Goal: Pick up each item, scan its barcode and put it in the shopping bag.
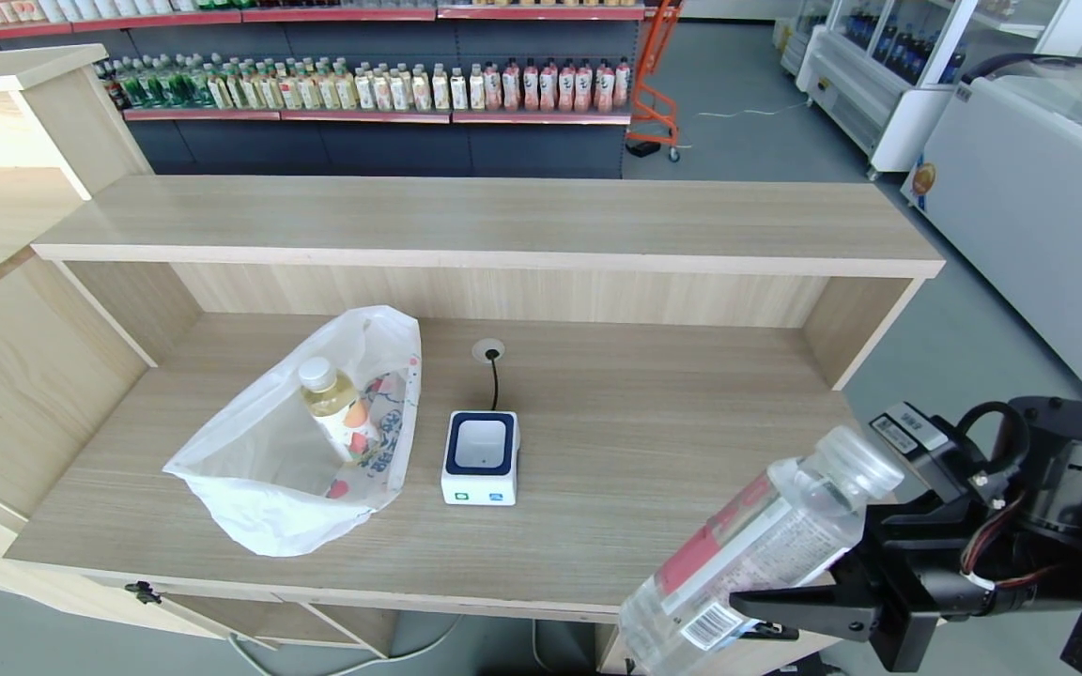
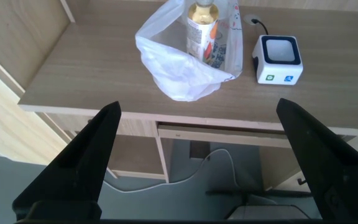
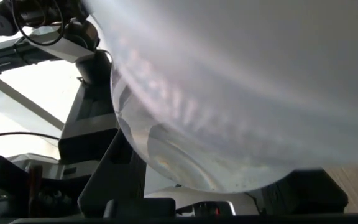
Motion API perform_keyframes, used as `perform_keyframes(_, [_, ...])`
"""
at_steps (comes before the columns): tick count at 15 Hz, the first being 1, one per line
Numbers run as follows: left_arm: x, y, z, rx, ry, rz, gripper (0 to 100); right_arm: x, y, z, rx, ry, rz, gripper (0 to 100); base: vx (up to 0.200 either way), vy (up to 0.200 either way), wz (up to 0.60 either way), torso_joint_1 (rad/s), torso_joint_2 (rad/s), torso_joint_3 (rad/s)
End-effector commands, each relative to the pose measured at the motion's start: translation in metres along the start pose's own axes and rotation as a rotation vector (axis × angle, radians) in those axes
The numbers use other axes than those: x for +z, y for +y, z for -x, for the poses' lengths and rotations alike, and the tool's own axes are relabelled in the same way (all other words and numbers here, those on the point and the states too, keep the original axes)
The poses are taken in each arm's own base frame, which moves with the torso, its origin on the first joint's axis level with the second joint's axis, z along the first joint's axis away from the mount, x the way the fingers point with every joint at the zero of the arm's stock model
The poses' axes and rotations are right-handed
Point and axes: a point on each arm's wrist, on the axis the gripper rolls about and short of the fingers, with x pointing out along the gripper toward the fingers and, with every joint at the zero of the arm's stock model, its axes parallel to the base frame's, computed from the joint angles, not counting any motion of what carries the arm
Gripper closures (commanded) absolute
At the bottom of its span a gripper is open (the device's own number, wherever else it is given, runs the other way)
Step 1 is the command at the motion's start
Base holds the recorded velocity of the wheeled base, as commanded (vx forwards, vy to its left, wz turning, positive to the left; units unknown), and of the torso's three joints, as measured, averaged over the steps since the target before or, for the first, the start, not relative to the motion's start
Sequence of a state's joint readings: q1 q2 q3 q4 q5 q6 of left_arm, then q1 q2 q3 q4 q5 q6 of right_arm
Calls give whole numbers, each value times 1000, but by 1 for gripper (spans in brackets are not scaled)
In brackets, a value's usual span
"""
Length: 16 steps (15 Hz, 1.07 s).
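My right gripper [image 1: 790, 587] is shut on a clear water bottle [image 1: 752, 545] with a red and white label, held tilted above the counter's front right corner, its barcode facing up toward the head camera. The bottle's clear wall [image 3: 241, 93] sits close against the right wrist camera. A white scanner [image 1: 481, 457] with a dark blue frame stands mid-counter, also seen as the scanner [image 2: 279, 59]. Left of it lies the white shopping bag [image 1: 269, 469], open, with a yellow drink bottle [image 1: 339, 408] inside. My left gripper [image 2: 197, 162] hangs open above and out past the counter's front edge, nothing between its fingers.
The wooden counter [image 1: 644, 451] has a raised back shelf and side walls. A black cable runs from the scanner to a grommet [image 1: 488, 351]. Store shelves of bottles stand behind, freezers at the right. A drawer [image 2: 229, 134] sits under the counter.
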<state>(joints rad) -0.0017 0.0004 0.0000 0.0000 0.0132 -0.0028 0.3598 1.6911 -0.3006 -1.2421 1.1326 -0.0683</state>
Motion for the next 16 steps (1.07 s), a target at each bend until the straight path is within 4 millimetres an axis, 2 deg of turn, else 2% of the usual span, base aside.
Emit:
perform_keyframes(1, [0, 0, 0, 1, 0, 0, 0, 1, 1, 0, 0, -1, 3, 100, 0, 0, 0, 0, 0, 0])
perform_keyframes(3, [0, 0, 0, 1, 0, 0, 0, 10, 2, 6, -81, -16, 71, 100, 0, 0, 0, 0, 0, 0])
perform_keyframes(4, [0, 0, 0, 1, 0, 0, 0, 14, 1, 14, -212, -11, 128, 100, 0, 0, 0, 0, 0, 0])
perform_keyframes(5, [0, 0, 0, 1, 0, 0, 0, 19, 0, 29, -444, 33, 229, 100, 0, 0, 0, 0, 0, 0])
perform_keyframes(6, [0, 0, 0, 1, 0, 0, 0, 21, 1, 43, -594, 79, 258, 100, 0, 0, 0, 0, 0, 0])
perform_keyframes(7, [0, 0, 0, 1, 0, 0, 0, 24, 3, 53, -657, 93, 260, 100, 0, 0, 0, 0, 0, 0])
perform_keyframes(8, [0, 0, 0, 1, 0, 0, 0, 26, 3, 68, -751, 133, 312, 100, 0, 0, 0, 0, 0, 0])
perform_keyframes(9, [0, 0, 0, 1, 0, 0, 0, 26, 4, 75, -824, 190, 377, 100, 0, 0, 0, 0, 0, 0])
perform_keyframes(11, [0, 0, 0, 1, 0, 0, 0, 28, 8, 78, -862, 227, 443, 100, 0, 0, 0, 0, 0, 0])
perform_keyframes(14, [0, 0, 0, 1, 0, 0, 0, 32, -1, 77, -850, 323, 654, 100, 0, 0, 0, 0, 0, 0])
perform_keyframes(16, [0, 0, 0, 1, 0, 0, 0, 34, -2, 77, -847, 345, 714, 100, 0, 0, 0, 0, 0, 0])
